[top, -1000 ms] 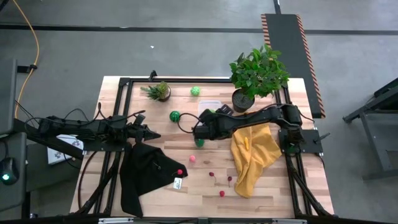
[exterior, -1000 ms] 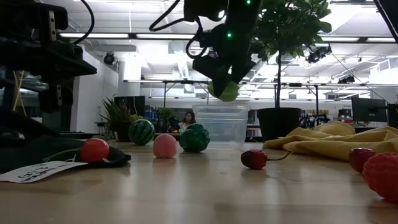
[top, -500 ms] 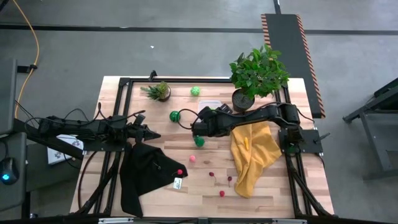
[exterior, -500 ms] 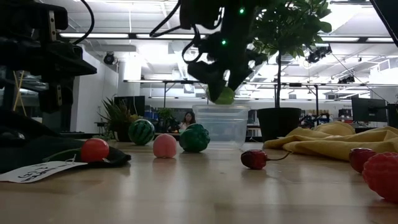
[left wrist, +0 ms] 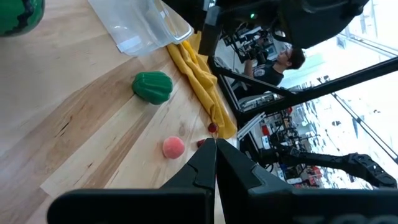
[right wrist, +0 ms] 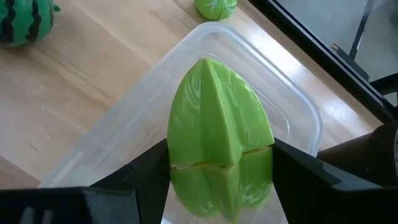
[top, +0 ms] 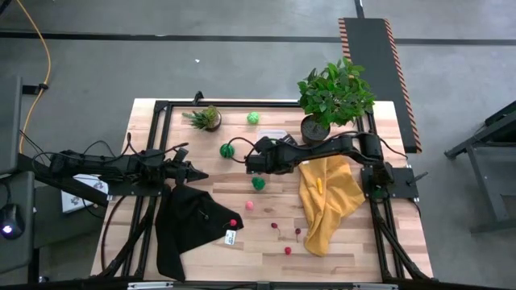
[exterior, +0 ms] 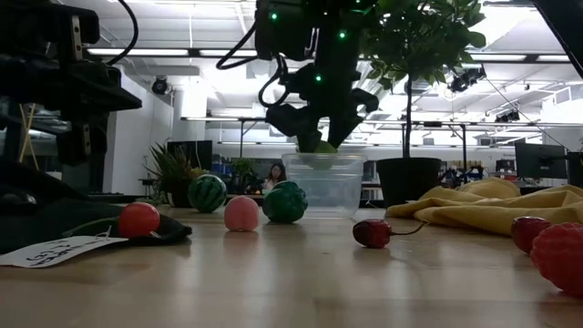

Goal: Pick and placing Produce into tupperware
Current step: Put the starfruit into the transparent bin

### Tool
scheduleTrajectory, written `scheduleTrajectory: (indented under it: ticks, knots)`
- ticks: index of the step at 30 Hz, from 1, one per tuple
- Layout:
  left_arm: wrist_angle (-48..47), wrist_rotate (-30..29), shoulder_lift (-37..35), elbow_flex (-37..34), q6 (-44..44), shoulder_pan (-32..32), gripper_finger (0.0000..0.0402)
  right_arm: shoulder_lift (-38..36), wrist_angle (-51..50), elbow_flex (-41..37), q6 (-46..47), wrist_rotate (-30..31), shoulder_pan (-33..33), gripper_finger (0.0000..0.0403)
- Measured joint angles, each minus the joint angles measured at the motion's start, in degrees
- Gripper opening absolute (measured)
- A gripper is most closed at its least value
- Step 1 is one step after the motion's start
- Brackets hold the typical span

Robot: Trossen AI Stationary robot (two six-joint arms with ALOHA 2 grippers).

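My right gripper [right wrist: 221, 186] is shut on a light-green ridged leafy piece [right wrist: 217, 118] of produce, just over the open clear tupperware [right wrist: 297, 102]; in the low view the piece [exterior: 311, 143] hangs at the tupperware's rim [exterior: 323, 157]. On the table lie a striped melon [top: 227, 150], a green ball [top: 253, 118], a dark-green piece [top: 258, 183], a pink ball [top: 249, 205] and small red ones [top: 288, 250]. My left gripper [top: 197, 175] waits shut at the table's left, touching nothing. My right gripper pinches the leafy piece between its two fingers [right wrist: 149, 171], one on each side of its wide end [right wrist: 186, 171]. The fingers slant downward from the table's right. The piece is lifted clear, its pointed end turned away from the gripper, over the tupperware's opening.
A yellow cloth [top: 329, 201] lies right of centre and a black cloth [top: 189, 229], with a red ball [top: 234, 222] on it, lies near left. Two potted plants [top: 205, 118] [top: 334, 93] stand along the far edge beside the tupperware.
My right gripper has sunk and shifted a little toward the table's far left with the leafy piece, rolling slightly. The piece has come down from above the tupperware to about the level of its rim. Its hold is unchanged.
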Motion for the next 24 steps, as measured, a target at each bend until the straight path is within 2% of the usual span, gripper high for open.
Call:
scheduleTrajectory:
  ticks: [24]
  knots:
    - [0.02,0.0,0.0,0.0,-0.02,-0.02,0.0001,0.0,-0.11,0.0,0.9,-0.87,-1.38,0.0227]
